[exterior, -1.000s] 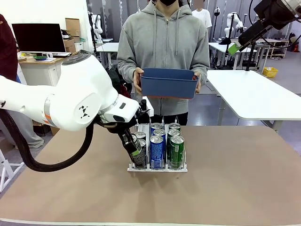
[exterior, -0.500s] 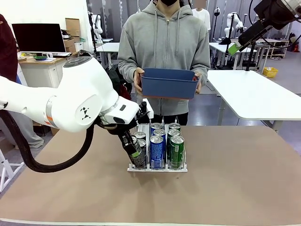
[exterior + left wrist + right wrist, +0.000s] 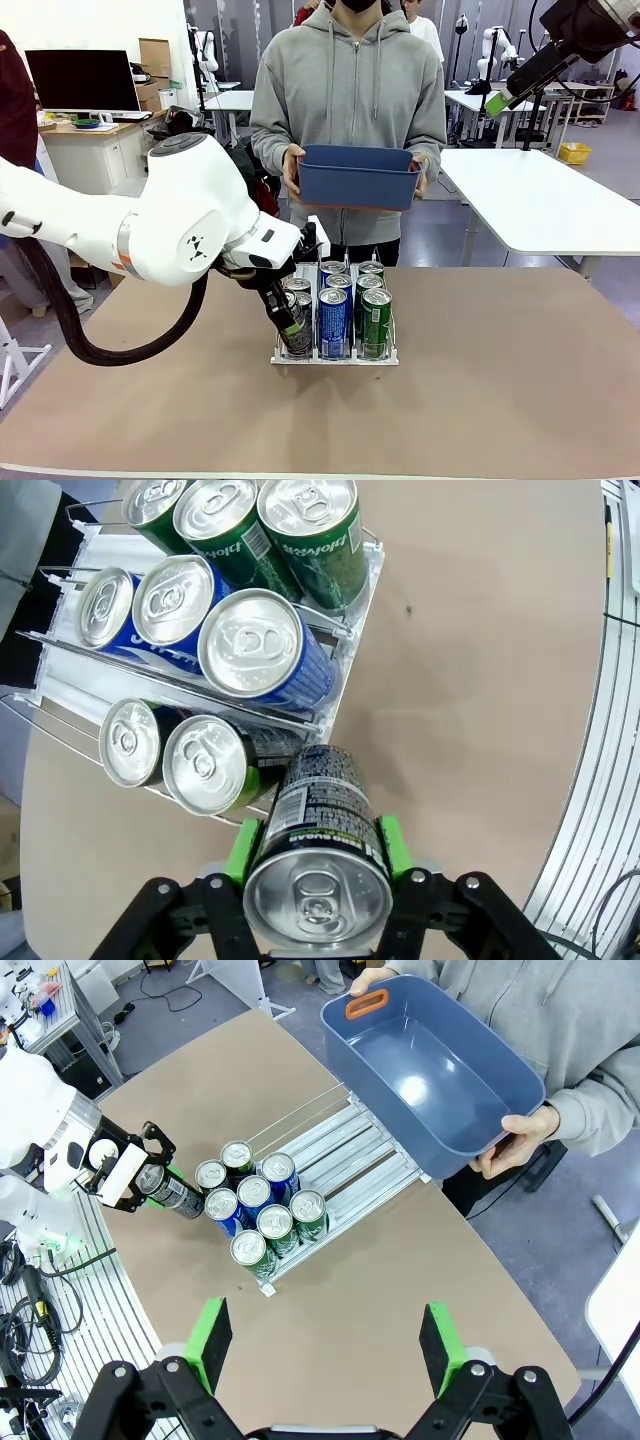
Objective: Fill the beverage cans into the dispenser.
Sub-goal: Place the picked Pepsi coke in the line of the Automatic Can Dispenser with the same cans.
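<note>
Black can (image 3: 318,860) tilted at dispenser (image 3: 340,670) front, clamped in left pincer (image 3: 316,848), right pincer (image 3: 325,1345) agape.

The dispenser (image 3: 335,355) sat at the middle of the tabletop (image 3: 500,400), its front lip toward the robot, three beverage cans (image 3: 354,300) in each of its middle and right lanes and two in the left. The left end effector (image 3: 318,880), clamped on a tilted can (image 3: 318,865), stood at the front of the left lane. Behind the tabletop a person held a bin (image 3: 360,176) above the far edge. The right end effector (image 3: 325,1345) hung spread high above the tabletop.
</note>
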`<action>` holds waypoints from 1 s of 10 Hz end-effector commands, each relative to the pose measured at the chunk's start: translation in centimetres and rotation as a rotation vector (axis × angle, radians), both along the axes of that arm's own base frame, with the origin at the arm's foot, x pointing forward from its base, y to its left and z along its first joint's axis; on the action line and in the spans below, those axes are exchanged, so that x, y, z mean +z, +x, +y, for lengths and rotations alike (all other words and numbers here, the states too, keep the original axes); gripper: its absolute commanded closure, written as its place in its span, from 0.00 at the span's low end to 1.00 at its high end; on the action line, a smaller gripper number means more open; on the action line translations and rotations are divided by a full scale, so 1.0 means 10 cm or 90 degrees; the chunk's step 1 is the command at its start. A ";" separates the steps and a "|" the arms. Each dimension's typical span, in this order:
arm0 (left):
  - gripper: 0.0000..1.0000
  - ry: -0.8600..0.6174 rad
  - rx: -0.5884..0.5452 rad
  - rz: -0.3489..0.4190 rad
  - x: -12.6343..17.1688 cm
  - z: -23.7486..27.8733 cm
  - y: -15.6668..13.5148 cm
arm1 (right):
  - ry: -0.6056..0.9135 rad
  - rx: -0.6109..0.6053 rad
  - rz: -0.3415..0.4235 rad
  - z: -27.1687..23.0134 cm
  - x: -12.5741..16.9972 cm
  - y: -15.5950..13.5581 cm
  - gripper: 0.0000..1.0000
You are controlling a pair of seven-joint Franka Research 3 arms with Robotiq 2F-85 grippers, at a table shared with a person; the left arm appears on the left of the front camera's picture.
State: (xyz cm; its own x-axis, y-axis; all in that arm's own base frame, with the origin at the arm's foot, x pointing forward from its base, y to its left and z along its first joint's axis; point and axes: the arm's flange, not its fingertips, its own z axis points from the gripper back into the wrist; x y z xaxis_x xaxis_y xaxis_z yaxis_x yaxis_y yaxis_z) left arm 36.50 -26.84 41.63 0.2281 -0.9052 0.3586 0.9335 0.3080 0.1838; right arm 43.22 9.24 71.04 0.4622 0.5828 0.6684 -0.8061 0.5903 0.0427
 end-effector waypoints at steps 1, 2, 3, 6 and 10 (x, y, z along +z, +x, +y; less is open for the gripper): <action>0.42 -0.009 -0.014 -0.018 0.01 0.00 0.20 | 0.006 0.003 0.003 -0.01 -0.01 0.00 0.00; 0.42 0.000 -0.009 -0.026 0.02 0.00 0.26 | 0.006 0.003 0.003 -0.01 -0.01 0.00 0.00; 0.42 0.005 -0.005 -0.032 0.02 -0.01 0.33 | 0.006 0.003 0.003 -0.01 -0.01 0.00 0.00; 0.42 0.013 0.013 -0.040 0.03 -0.02 0.52 | 0.006 0.003 0.003 -0.01 -0.01 0.00 0.00; 0.42 0.048 0.028 -0.019 -0.09 -0.10 0.73 | 0.006 0.003 0.003 -0.01 -0.01 0.00 0.00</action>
State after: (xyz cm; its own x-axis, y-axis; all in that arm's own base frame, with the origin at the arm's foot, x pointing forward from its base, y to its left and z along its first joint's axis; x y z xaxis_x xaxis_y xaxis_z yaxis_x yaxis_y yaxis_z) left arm 42.21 -27.67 40.14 0.2439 -0.9206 0.3049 0.9288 0.3122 0.1996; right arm 43.22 9.25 71.04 0.4621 0.5828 0.6684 -0.8061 0.5902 0.0427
